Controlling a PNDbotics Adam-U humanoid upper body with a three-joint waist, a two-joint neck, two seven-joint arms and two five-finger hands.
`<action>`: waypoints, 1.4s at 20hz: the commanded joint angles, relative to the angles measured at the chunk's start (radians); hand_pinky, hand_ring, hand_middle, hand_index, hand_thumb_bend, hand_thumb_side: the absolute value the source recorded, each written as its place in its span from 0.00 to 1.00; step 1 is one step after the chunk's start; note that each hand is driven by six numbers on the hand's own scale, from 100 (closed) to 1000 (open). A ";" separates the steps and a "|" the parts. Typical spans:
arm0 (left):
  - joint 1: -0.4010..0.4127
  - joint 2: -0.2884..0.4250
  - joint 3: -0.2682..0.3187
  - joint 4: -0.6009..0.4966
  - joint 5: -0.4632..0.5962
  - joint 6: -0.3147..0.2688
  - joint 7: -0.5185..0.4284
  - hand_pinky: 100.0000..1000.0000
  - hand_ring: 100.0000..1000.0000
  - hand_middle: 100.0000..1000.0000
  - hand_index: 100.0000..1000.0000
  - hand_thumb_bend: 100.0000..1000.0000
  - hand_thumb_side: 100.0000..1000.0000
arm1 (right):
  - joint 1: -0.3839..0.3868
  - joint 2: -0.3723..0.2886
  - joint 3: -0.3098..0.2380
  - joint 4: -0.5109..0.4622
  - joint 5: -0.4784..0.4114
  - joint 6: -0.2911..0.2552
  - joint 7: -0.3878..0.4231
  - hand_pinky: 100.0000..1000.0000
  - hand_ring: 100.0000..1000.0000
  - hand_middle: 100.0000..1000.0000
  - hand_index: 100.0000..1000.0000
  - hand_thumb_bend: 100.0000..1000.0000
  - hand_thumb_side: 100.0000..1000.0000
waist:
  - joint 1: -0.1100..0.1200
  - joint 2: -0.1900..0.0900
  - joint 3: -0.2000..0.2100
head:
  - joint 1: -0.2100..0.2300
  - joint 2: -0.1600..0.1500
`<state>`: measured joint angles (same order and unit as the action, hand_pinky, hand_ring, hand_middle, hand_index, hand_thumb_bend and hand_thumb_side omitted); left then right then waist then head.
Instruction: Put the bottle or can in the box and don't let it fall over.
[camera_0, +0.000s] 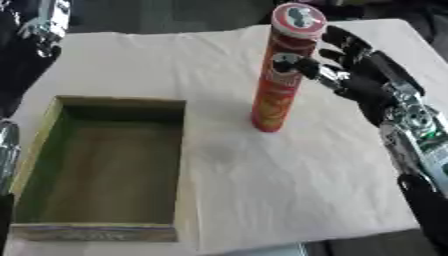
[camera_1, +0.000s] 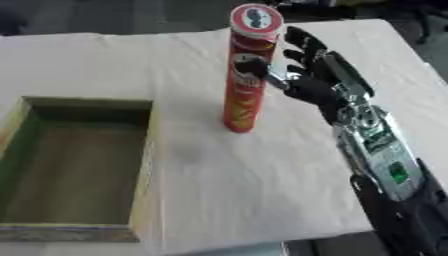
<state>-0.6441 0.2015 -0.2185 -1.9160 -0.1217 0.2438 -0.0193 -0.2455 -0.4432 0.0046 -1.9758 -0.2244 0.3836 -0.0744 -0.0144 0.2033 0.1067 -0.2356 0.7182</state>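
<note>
Right hand (camera_1: 317, 82) at upper part of can (camera_1: 244, 70), thumb on can's front, fingers spread past its right side, not clearly closed round it; grasp starting, can't tell if it's gripped. Can tall, red, upright on white cloth (camera_1: 262, 170), mid-far table, white lid on top. Box (camera_0: 105, 165) left of can, apart from it, wooden, open top, nothing inside, near-left area. Left hand (camera_0: 44, 25) at far left corner, off the cloth, finger state unclear.
</note>
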 joint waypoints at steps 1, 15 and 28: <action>-0.014 0.018 0.010 -0.002 -0.019 -0.006 -0.007 0.64 0.93 0.87 0.76 0.00 0.51 | -0.007 -0.007 -0.006 -0.024 0.023 -0.005 -0.001 0.98 1.00 1.00 1.00 0.61 0.35 | 0.001 -0.012 0.002 | -0.002 -0.007; -0.007 0.011 0.011 0.022 -0.033 -0.008 0.007 0.64 0.93 0.88 0.76 0.00 0.52 | -0.031 0.013 -0.001 -0.024 -0.018 0.009 0.005 0.98 1.00 1.00 1.00 0.75 0.21 | 0.003 -0.005 0.013 | -0.004 -0.011; -0.005 0.006 0.024 0.042 -0.007 -0.009 0.015 0.65 0.95 0.89 0.76 0.00 0.54 | -0.043 0.013 -0.005 -0.024 -0.023 0.022 -0.001 0.98 1.00 1.00 1.00 0.75 0.21 | 0.001 0.004 0.014 | -0.007 -0.020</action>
<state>-0.6391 0.2007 -0.2055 -1.8654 -0.1333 0.2367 -0.0077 -0.2768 -0.4182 0.0069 -1.9758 -0.2425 0.4035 -0.0756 -0.0130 0.2203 0.1200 -0.2404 0.7090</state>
